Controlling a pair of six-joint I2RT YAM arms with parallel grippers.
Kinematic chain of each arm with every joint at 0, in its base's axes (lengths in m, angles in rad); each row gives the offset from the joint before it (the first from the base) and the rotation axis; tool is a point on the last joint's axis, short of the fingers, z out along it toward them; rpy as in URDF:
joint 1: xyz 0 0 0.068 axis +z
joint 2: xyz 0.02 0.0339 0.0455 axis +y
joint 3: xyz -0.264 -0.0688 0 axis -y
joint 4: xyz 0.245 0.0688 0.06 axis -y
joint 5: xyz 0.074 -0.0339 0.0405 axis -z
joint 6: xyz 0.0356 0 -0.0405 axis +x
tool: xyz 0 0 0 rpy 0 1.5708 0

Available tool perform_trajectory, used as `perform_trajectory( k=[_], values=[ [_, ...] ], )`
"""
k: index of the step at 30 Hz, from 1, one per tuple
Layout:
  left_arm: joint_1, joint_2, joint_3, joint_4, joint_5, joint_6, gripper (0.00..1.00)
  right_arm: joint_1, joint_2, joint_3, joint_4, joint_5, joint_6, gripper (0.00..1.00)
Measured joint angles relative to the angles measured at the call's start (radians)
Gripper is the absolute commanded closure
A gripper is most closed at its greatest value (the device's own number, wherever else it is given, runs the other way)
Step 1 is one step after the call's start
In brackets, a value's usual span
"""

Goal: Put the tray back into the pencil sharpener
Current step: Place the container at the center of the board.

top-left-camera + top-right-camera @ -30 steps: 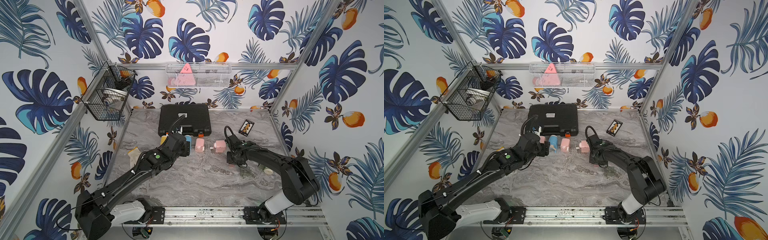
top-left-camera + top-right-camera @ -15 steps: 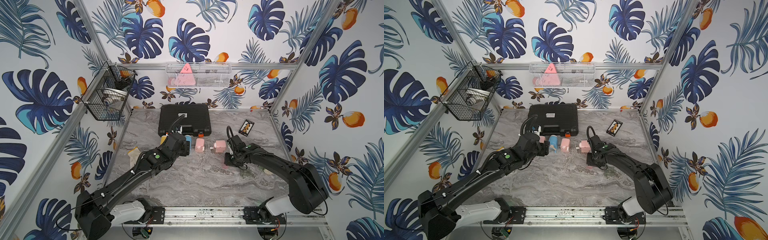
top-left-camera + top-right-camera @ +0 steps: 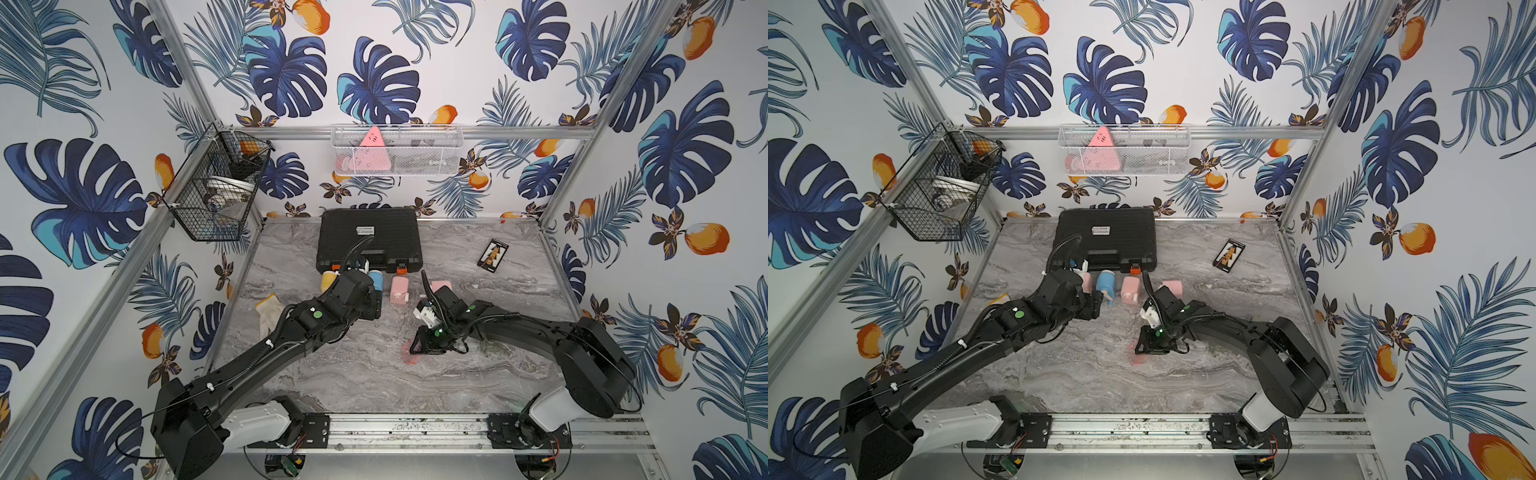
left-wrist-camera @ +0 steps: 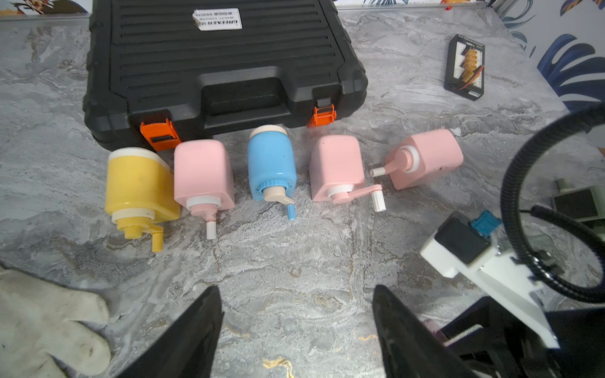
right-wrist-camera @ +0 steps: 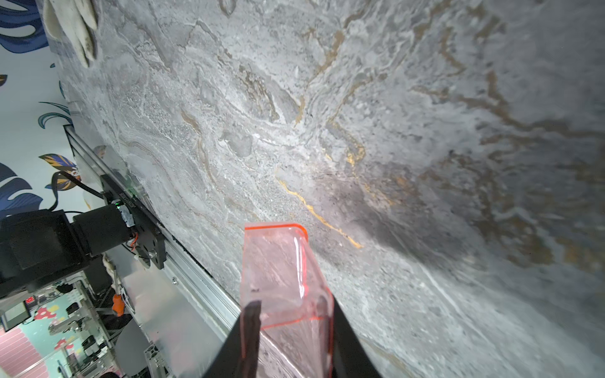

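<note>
We're seeing bright, even light across both top views, the marble tabletop evenly lit. In the right wrist view we catch a soft dark shadow beside the pink tray, a white glint on its wall, and marble smearing toward the edge. The left wrist view is sharp, with bowed corners.

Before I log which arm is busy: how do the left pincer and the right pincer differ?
The left pincer stands open and empty; the right pincer is shut on the clear pink tray. The left pincer faces the row of sharpeners; the right pincer faces only the marble table, with no sharpener in its wrist view. Both are black.
</note>
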Motion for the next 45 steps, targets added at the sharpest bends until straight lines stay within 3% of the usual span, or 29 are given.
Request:
perform_trajectory(
  k=[5, 12, 26, 33, 39, 45],
  values=[
    [0.000, 0.014, -0.004, -0.007, 0.029, 0.000, 0.24, 0.004, 0.044, -0.001, 0.027, -0.026, -0.012, 0.68],
    [0.000, 0.047, -0.008, -0.007, 0.048, 0.000, 0.23, 0.003, 0.061, -0.001, 0.023, 0.017, -0.033, 0.55],
    [0.000, 0.053, -0.008, -0.007, 0.011, -0.001, 0.23, 0.004, -0.038, 0.006, -0.087, 0.295, 0.008, 0.39],
    [0.000, 0.037, -0.042, 0.008, -0.027, -0.035, 0.23, 0.091, -0.181, -0.025, -0.146, 0.478, 0.301, 0.41],
    [0.001, 0.013, -0.063, 0.030, -0.061, -0.060, 0.23, 0.232, -0.185, -0.021, -0.201, 0.582, 0.627, 0.42],
    [0.002, -0.011, -0.080, 0.038, -0.071, -0.069, 0.24, 0.248, -0.139, 0.002, -0.232, 0.629, 0.819, 0.45]
  ],
)
